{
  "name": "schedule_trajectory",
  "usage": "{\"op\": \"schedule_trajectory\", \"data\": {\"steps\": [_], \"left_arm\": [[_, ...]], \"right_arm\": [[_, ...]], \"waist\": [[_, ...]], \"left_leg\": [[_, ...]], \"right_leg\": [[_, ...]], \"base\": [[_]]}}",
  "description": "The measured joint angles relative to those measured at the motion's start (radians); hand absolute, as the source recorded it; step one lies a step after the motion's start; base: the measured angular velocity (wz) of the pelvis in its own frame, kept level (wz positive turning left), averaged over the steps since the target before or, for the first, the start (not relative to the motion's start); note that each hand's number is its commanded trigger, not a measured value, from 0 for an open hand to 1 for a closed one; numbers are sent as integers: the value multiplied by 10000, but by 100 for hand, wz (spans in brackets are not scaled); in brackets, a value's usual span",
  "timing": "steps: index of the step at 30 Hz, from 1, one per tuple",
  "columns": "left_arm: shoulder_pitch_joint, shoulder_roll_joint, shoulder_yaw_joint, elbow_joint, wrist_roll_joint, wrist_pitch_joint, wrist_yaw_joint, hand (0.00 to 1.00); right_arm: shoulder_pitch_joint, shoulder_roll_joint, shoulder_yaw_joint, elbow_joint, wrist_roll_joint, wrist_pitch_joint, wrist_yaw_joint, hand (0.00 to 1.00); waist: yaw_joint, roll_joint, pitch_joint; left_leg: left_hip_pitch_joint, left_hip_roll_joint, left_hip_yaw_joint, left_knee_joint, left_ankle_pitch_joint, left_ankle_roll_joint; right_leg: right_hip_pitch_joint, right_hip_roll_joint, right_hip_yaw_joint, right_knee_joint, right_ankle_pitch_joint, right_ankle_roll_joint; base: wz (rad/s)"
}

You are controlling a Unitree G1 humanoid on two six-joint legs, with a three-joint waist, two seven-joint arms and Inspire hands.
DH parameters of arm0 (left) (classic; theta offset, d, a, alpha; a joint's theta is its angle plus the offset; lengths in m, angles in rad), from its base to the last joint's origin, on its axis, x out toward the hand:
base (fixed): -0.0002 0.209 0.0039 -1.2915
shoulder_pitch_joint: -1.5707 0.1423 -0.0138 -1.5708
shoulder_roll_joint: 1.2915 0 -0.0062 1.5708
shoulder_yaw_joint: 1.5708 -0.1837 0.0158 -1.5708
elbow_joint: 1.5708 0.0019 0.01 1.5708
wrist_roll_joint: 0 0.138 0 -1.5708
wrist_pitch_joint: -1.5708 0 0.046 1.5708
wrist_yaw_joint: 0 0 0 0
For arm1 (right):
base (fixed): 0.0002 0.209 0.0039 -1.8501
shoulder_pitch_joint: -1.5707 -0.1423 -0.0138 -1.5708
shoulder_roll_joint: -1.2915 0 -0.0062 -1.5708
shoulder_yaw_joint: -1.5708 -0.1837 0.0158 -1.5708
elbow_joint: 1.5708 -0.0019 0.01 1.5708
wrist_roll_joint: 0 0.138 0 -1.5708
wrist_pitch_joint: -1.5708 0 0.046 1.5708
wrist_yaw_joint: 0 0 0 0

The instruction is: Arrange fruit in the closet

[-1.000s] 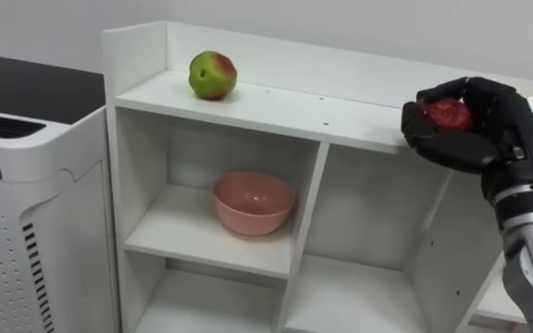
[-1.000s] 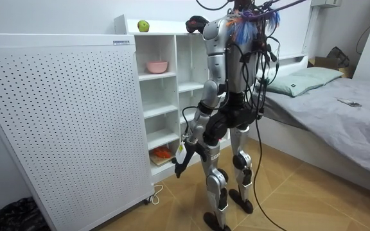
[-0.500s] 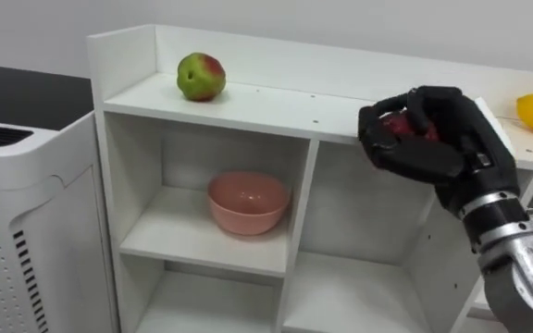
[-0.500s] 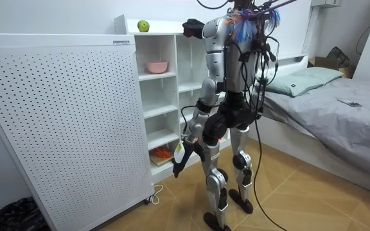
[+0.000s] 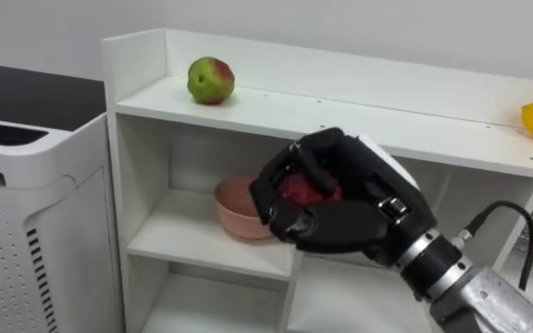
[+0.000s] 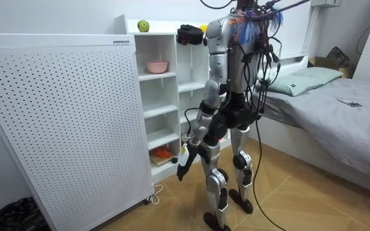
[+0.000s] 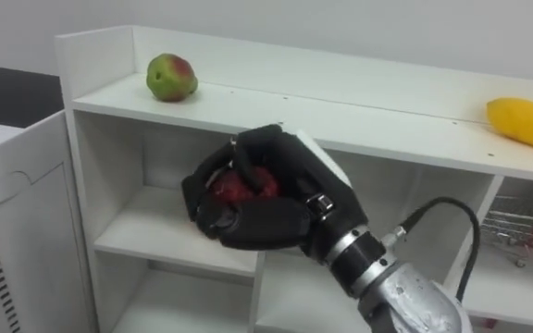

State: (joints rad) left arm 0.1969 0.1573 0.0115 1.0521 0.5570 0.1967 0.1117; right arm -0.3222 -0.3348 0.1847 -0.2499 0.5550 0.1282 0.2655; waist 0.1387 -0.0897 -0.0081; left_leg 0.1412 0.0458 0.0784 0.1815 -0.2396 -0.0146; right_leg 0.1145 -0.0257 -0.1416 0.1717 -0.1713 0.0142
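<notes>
My right hand (image 5: 340,217) is shut on a red fruit (image 5: 305,190), held in front of the white closet (image 5: 415,139) just below its top board. Right behind the hand, a pink bowl (image 5: 234,208) sits in the upper left compartment, partly hidden. A green-and-red apple (image 5: 211,80) rests on the top board at the left. At the far right of that board lies a yellow mango (image 7: 526,123). In the room view I stand facing the closet, and my left hand (image 6: 182,169) hangs low beside my leg.
A white perforated appliance (image 5: 17,213) stands against the closet's left side. Something orange (image 6: 162,154) lies on a low shelf. A wire basket (image 7: 526,236) shows in a right compartment. A bed (image 6: 339,109) is to my right.
My right hand has carried the red fruit down and to the left, from the top board's front edge to in front of the bowl compartment.
</notes>
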Motion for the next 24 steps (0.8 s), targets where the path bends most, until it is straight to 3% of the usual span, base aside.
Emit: {"op": "schedule_trajectory", "data": {"steps": [4,8,11,12,14,16,18,19,24], "left_arm": [[127,17,-108,1,-259,39,170,0],[-108,21,-698,18,-511,78,350,0],[-582,-38,-940,348,-534,52,409,0],[-757,-79,-954,496,-632,55,450,0],[-957,-94,-1086,513,-924,73,582,0],[-1185,-185,-1130,444,-963,44,770,0],[-1397,-257,-1150,487,-1054,5,828,0],[-1558,-263,-1279,514,-1366,-35,833,0],[-1933,-312,-1725,795,-2086,-98,943,0]], "right_arm": [[974,441,3,777,354,-27,59,100],[1399,901,202,3358,1256,31,-286,100],[1320,1185,163,5637,1587,28,-923,100],[1275,1282,105,6483,2113,26,-1190,100],[1067,1441,-144,7656,3058,-48,-1600,100],[680,1473,-401,8947,4225,-93,-2159,100],[338,1483,-538,9618,5268,-321,-2346,100],[56,1496,-548,10143,6364,-478,-2383,100],[-548,1749,-1081,11262,8764,-675,-2358,100]], "waist": [[-29,19,14],[-148,182,82],[-176,421,202],[-207,517,181],[-332,652,242],[-312,814,217],[-230,868,220],[-229,928,260],[-209,983,354]], "left_leg": [[-82,-1,-156,0,-19,11],[-853,-1,-279,366,-17,17],[-1457,-3,-306,616,-2,40],[-1682,-12,-308,707,2,50],[-2068,-25,-374,888,2,58],[-2582,-39,-376,1075,49,90],[-2951,-59,-312,1188,116,109],[-3209,-63,-314,1332,118,111],[-4008,-238,-326,1713,169,181]], "right_leg": [[50,-1,-122,-7,11,8],[-550,-16,-227,72,147,-33],[-1064,-37,-261,170,234,-45],[-1263,-57,-288,193,252,-42],[-1615,-84,-335,364,255,-43],[-2254,-161,-514,712,250,-45],[-2787,-222,-525,986,246,-52],[-3022,-248,-532,1136,243,-58],[-4015,-508,-525,1941,37,-93]], "base": [[12],[4],[2],[3],[4],[0],[-7],[-4],[1]]}}
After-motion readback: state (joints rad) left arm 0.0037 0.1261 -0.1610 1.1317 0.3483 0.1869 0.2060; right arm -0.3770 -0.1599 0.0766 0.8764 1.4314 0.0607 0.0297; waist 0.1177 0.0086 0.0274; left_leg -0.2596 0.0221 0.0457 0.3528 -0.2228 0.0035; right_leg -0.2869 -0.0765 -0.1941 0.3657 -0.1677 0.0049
